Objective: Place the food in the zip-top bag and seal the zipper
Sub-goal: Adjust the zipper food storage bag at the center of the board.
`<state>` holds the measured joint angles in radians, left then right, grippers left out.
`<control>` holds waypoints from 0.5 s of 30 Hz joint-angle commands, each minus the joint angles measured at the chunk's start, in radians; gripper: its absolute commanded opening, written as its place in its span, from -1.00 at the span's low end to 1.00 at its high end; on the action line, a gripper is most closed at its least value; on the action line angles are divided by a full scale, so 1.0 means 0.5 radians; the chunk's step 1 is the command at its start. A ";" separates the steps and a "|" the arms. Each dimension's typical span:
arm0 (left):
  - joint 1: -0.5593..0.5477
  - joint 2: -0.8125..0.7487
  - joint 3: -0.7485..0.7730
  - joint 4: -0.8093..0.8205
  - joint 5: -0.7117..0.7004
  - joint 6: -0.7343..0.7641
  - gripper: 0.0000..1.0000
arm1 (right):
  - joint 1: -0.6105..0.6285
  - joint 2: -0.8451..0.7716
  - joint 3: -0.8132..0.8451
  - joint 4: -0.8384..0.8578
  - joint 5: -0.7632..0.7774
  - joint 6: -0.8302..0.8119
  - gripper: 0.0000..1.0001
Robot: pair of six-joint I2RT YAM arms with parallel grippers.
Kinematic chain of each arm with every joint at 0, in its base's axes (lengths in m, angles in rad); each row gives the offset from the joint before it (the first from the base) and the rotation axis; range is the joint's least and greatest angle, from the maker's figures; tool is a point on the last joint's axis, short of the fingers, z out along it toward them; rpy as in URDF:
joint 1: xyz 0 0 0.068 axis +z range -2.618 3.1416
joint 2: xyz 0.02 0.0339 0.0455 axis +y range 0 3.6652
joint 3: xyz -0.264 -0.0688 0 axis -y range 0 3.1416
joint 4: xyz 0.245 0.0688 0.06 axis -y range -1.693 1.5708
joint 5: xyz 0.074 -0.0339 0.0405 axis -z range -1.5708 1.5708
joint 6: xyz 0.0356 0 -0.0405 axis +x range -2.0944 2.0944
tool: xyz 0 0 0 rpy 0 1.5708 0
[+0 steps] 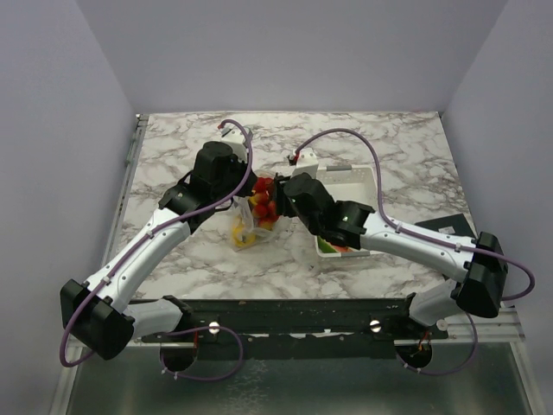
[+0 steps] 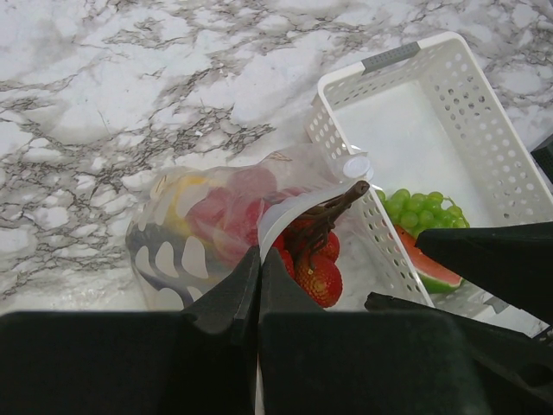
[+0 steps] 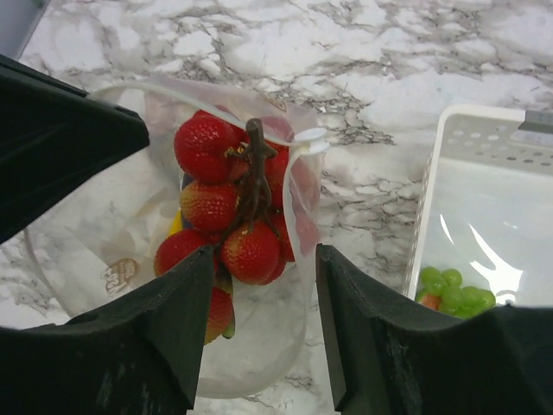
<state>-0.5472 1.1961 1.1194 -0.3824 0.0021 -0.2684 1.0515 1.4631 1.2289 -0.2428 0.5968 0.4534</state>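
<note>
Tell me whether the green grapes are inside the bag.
No, the green grapes lie in the white basket, beside the watermelon slice.

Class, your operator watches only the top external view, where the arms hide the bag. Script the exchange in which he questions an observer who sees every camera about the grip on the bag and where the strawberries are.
Operator: Is the left pincer gripping the bag?
Observer: Yes. The left pincer is shut on the mouth edge of the zip-top bag.
Operator: Are the strawberries inside?
Observer: The strawberries sit in the bag's open mouth, stem upward, and the right pincer is open, with both fingers to the right of them.
</note>
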 commanded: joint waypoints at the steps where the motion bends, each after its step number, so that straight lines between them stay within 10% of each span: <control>1: 0.001 -0.018 -0.018 0.066 -0.029 0.002 -1.00 | -0.038 0.034 -0.067 -0.116 -0.105 0.124 0.07; 10: -0.002 -0.012 -0.012 0.056 -0.014 0.015 -0.98 | -0.105 0.135 -0.145 -0.113 -0.220 0.192 -0.17; 15: 0.001 -0.024 0.009 0.022 -0.012 0.050 -0.96 | -0.112 0.144 -0.102 -0.113 -0.256 0.182 -0.92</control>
<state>-0.5472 1.1961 1.1175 -0.3824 0.0025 -0.2646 1.0019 1.5326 1.1637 -0.2893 0.5041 0.5331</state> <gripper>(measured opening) 0.020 0.175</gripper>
